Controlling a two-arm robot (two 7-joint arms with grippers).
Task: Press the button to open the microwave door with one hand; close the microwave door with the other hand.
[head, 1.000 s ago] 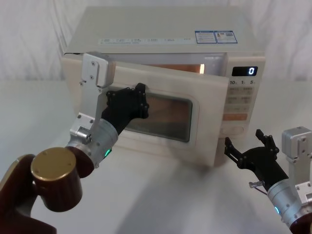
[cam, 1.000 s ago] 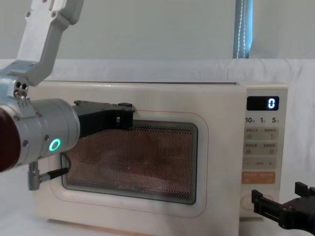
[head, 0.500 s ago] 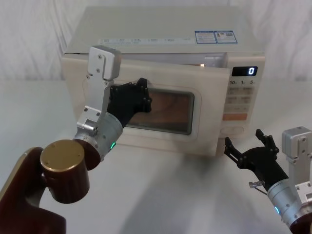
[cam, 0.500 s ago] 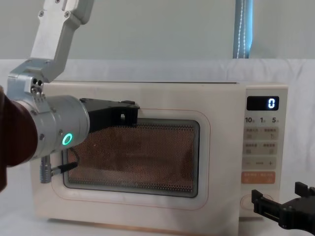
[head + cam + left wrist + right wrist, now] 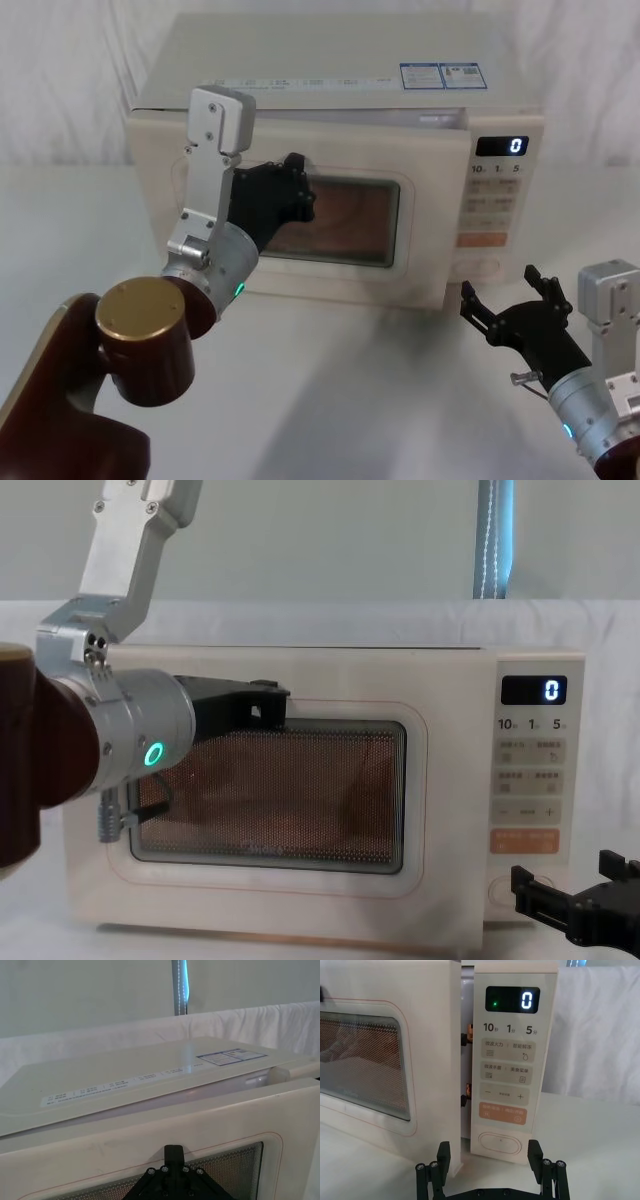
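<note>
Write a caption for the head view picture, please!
Left gripper pushes the microwave door nearly shut; right gripper waits open.

Your right gripper (image 5: 490, 1170) sits low in front of the control panel (image 5: 510, 1055), its two black fingers (image 5: 440, 1167) spread wide apart with nothing between them. The button (image 5: 500, 1143) lies just above the space between the fingers, untouched. Above it you see the orange key (image 5: 503, 1113) and the display (image 5: 512, 999) reading 0. The microwave door (image 5: 390, 1055) stands slightly ajar: a narrow dark gap separates its edge from the panel. The microwave rests on the desk (image 5: 600, 1140), draped in white cloth.
</note>
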